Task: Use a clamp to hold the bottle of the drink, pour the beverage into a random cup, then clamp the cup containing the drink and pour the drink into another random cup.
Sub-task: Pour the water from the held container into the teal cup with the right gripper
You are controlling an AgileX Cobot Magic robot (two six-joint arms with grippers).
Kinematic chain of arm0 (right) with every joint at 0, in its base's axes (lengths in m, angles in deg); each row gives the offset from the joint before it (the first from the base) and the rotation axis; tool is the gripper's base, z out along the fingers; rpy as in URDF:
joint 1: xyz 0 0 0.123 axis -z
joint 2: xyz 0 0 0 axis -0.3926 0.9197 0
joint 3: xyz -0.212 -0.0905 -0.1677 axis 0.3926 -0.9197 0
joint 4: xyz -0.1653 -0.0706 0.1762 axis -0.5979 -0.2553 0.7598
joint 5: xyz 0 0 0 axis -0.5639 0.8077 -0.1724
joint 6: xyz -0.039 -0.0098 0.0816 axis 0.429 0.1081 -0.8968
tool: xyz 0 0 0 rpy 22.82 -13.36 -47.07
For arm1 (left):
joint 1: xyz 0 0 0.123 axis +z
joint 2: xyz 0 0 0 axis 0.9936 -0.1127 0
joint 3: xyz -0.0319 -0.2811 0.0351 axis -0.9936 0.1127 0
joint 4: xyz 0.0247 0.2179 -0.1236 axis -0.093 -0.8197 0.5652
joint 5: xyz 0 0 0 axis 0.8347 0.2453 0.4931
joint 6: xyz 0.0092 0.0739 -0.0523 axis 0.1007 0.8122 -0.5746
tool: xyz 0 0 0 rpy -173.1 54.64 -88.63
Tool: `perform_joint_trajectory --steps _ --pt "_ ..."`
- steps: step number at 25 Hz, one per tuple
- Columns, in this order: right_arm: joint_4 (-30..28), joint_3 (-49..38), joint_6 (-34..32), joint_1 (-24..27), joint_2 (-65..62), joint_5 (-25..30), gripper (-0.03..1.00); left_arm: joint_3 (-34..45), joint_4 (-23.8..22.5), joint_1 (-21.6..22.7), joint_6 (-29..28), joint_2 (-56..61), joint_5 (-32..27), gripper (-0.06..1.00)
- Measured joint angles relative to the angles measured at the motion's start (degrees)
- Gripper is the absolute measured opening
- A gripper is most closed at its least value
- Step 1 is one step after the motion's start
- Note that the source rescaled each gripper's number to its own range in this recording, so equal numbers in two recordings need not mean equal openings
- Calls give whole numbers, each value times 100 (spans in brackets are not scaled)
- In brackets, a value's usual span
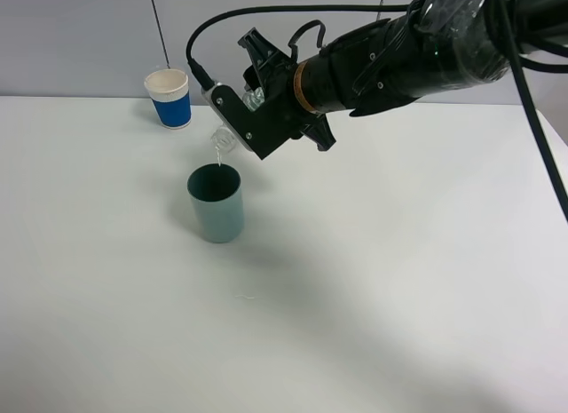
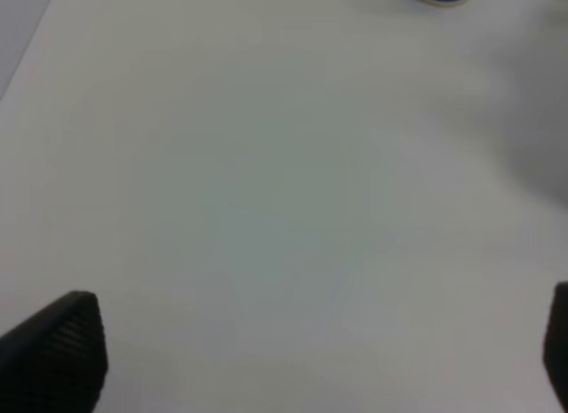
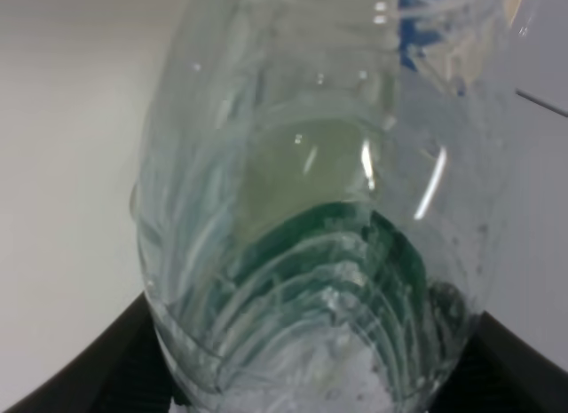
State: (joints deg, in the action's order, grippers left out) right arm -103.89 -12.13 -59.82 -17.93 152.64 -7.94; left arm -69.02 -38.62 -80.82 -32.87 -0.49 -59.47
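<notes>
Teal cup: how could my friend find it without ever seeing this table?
Start at the white table and find the big black arm tipping a clear bottle. The teal cup stands right under the bottle's mouth. It is plain blue-green with straight sides, unlike the blue cup with a white rim farther back.

The bottle (image 3: 302, 209) is clear, glossy plastic with moulded ribs. The teal cup (image 1: 216, 209) is smooth plastic with a satin finish. The blue-and-white cup (image 1: 170, 99) looks like matt paper. The table (image 1: 399, 280) is white, smooth and matt. The left gripper (image 2: 311, 355) has black finger pads (image 2: 62, 351) with a fine ribbed texture. The right arm (image 1: 444, 40) carries a glossy black wrap.
</notes>
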Motion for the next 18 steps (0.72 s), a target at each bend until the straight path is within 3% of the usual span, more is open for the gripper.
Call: perform_joint_trajectory --steps 18 --pt "-470 0 0 -52 0 -15 0 0 0 0 0 0 0 100"
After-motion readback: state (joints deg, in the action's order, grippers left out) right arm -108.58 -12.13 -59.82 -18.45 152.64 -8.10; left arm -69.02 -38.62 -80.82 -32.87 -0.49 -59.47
